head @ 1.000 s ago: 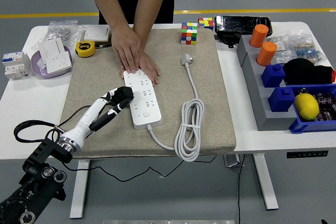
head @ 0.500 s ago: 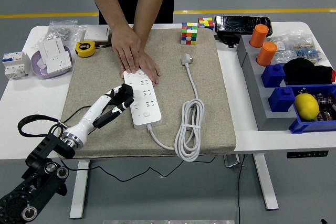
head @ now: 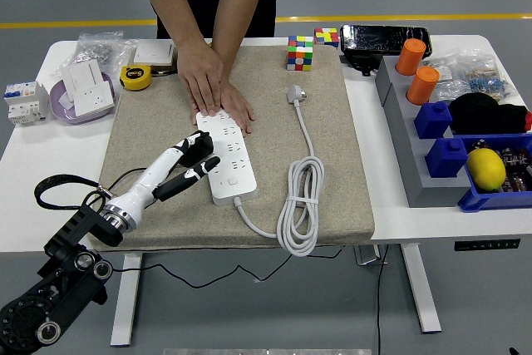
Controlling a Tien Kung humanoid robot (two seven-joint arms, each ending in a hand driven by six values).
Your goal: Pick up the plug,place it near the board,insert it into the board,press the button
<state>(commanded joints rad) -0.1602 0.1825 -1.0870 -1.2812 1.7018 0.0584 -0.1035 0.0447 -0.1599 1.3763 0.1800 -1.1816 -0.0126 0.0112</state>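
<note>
Since a second ago the left hand has slid right onto the power strip, its black fingers open and empty at the strip's left edge. Strip runs away from the robot; person's hands pin its far end, forearm angling up-right

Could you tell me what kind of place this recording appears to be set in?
Most likely a robotics lab or workshop floor: a height-adjustable white table on grey flooring with a yellow floor line, blue parts bins and a tape measure, and a person's hands steadying a power strip.
</note>
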